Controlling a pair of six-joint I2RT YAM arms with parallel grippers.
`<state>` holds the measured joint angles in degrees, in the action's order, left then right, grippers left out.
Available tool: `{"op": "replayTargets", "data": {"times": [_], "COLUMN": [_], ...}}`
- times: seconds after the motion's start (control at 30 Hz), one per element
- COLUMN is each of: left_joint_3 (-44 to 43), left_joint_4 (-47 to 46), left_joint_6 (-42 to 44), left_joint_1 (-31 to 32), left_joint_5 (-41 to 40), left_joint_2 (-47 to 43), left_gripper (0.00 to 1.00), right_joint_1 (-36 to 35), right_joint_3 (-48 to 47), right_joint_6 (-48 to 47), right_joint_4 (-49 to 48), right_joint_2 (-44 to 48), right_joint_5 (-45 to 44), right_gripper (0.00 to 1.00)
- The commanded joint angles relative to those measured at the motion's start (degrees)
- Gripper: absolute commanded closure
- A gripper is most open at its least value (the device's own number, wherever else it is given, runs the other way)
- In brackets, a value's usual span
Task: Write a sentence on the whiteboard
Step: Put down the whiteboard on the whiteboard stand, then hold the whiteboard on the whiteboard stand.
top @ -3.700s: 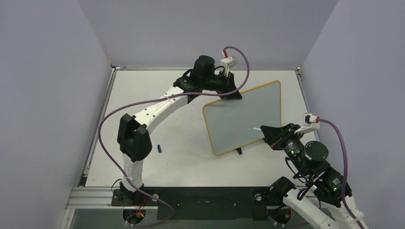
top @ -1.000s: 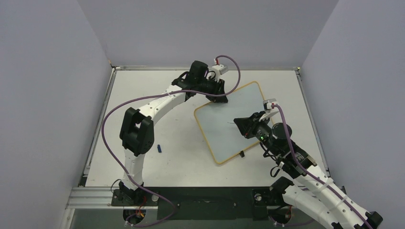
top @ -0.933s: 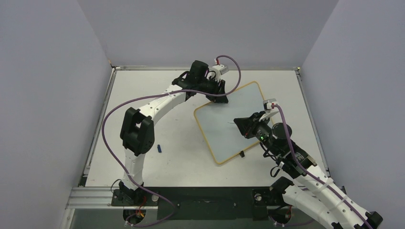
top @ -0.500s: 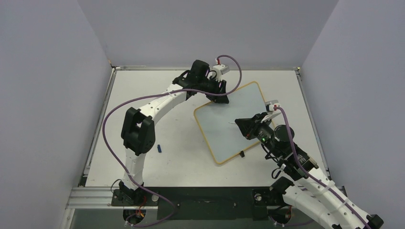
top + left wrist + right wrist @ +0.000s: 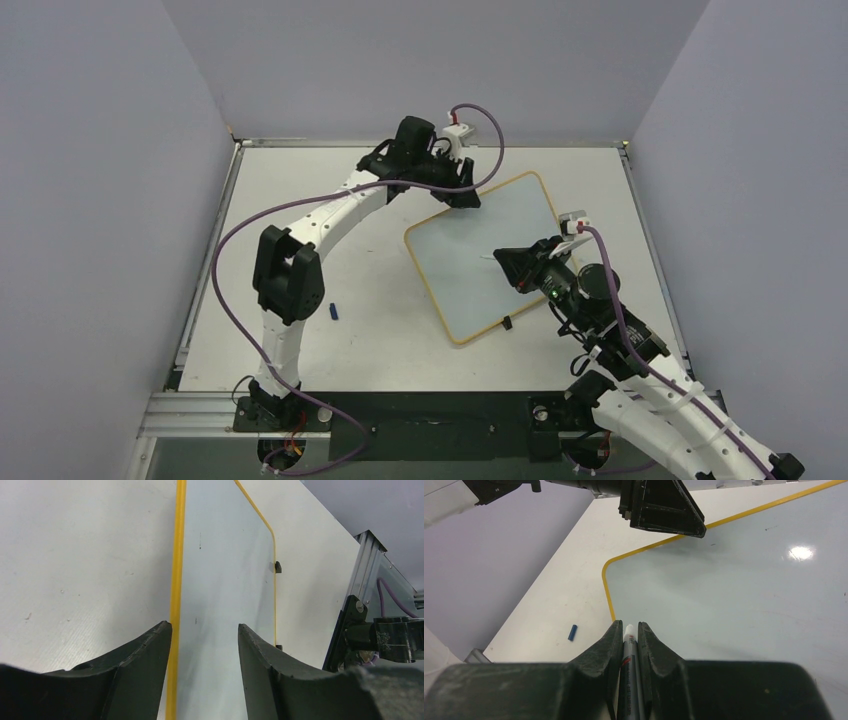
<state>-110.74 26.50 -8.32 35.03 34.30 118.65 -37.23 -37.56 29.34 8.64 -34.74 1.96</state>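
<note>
Here's the whiteboard point(image 5: 480, 255), lying on the white table point(image 5: 300, 250), turned at an angle right of centre. Its yellow frame runs all the way round and two small black feet poke out at the near edge. Up at the far edge, the left gripper point(image 5: 205, 630) hangs over the board's rim with its fingers spread apart. The yellow edge runs into the gap just inside the finger point(image 5: 150, 650) on the left of the wrist view, so it's open, with nothing clamped. Whether that finger actually brushes the frame, the wrist view is too tight to say. Over to the other side: the right gripper point(image 5: 628, 626) has its fingers pinched tight on a marker point(image 5: 628, 652), a grey barrel with a white end sticking out between the tips. From overhead that white end sits over the middle of the board, the right arm reaching in from the near right. The surface is glossy, with a bright lamp glare on it in the right wrist view and a couple of tiny dark specks near the far edge. Off on the table, well apart from the board to its left, a little blue cap point(image 5: 334, 312) lies by the left arm's elbow
</note>
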Motion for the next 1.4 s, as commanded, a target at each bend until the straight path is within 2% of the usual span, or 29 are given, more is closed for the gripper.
{"op": "replayTargets", "data": {"times": [0.0,0.5,0.73,0.87,1.07,1.23,1.37], "left_joint_3": [-2.9,-0.4,0.6,5.0,17.6,21.8,23.6], "left_joint_4": [-0.4,0.6,2.4,2.9,-2.6,-3.7,-6.8], "left_joint_6": [0.4,1.4,-0.6,-0.9,-2.6,-1.6,-3.1], "left_joint_1": [-1.2,-3.5,-5.6,-8.0,-11.3,-12.5,-13.0], "left_joint_5": [0.7,-1.0,-6.1,-8.7,-9.0,-7.2,-1.4], "left_joint_2": [-1.6,-5.5,-9.6,-12.9,-18.2,-18.8,-18.5], "left_gripper": [0.51,0.49,0.48,0.48,0.48,0.48,0.48], "right_joint_1": [-0.5,-0.4,-0.5,-0.6,-0.6,-0.7,-0.7], "right_joint_3": [0.2,-0.4,-0.8,-0.9,-3.4,-5.5,-5.5], "right_joint_6": [-0.4,-0.4,-0.4,-0.4,-1.4,-2.0,-1.5], "right_joint_4": [-1.1,0.3,0.7,0.3,1.7,3.0,3.6], "right_joint_2": [0.9,2.2,2.6,2.3,-0.2,-0.9,-0.4], "right_joint_5": [-0.7,-0.6,-0.3,0.3,2.7,3.6,3.7], "right_gripper": [1.00,1.00,1.00,1.00,1.00,1.00,1.00]}}
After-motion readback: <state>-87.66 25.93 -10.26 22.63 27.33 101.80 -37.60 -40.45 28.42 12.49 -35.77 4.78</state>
